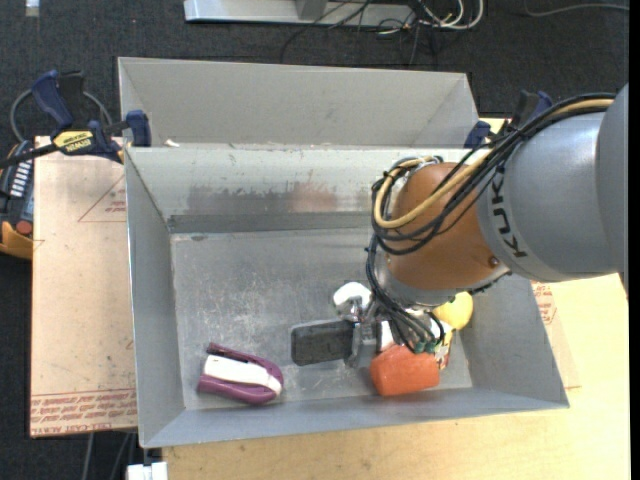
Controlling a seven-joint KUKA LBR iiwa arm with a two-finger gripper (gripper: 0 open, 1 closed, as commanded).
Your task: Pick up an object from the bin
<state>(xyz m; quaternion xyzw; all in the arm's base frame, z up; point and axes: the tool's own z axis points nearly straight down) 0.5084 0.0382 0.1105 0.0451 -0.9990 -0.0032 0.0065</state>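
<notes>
One purple-and-white item [240,377], one dark grey block [320,344], one orange lump [405,373], one yellow piece [457,311]

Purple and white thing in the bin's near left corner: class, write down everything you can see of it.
The purple-and-white thing is oblong and rounded, seemingly plastic: a purple shell curving round a white block. It lies flat on the floor of the bin near its near left corner, long side across the view. It is apart from the dark block to its right; only the floor touches it.

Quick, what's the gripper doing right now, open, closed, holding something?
Gripper: cannot be told. It sits low in the bin, at the right end of a dark flat block, next to an orange-red lump.
</notes>
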